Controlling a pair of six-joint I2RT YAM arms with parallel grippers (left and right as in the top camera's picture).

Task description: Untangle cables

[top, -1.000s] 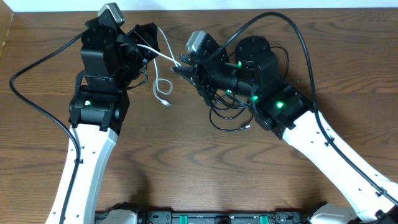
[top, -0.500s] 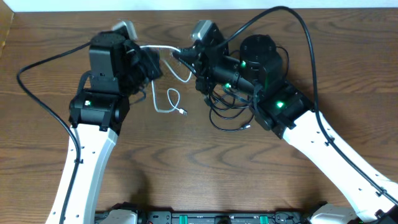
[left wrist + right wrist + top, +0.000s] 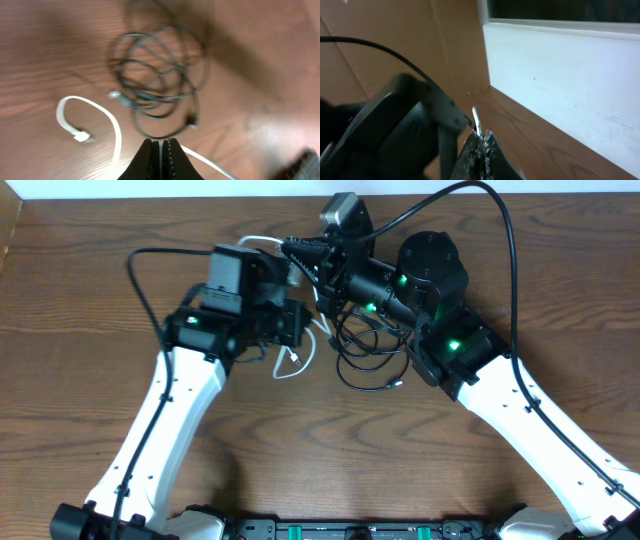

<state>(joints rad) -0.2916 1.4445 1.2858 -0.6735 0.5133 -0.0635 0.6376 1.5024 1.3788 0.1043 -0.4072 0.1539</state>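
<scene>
Left gripper (image 3: 160, 151) is clamped shut on the white cable (image 3: 114, 125). The cord runs straight into the pinched fingertips and comes out again low on the right of them. Up and to the left of those tips the white cable curls into an open loop in the air (image 3: 300, 465) and ends in its small plug (image 3: 81, 136). The plug is too blurred to read any marking.

Straight ahead of the left gripper, just beyond the fingertips, lie the black cables (image 3: 155, 75). They form one loose coil of overlapping rings, with a silvery plug end (image 3: 117, 96) on the coil's left and a dark one (image 3: 192, 120) on its lower right. The coil's nearest ring comes almost down to the fingertips. Whether it touches the white cord there, I can't say.

Over to the right gripper (image 3: 481, 146): jaws together, with a thin white sliver of cable poking up out of the tips. It's pinching the white cable too, lifted off the table. Right beside it, crowding the left of its view, is the dark housing of the left arm (image 3: 395, 132), very near. Beyond the tips, to the right, the wood meets a white wall (image 3: 560, 75).

From overhead the two wrists sit tight together at the far side of the table, hiding the left set of fingers. The black coil lies under and beside the right arm (image 3: 520, 410), whose green lights (image 3: 451, 347) are glowing.
</scene>
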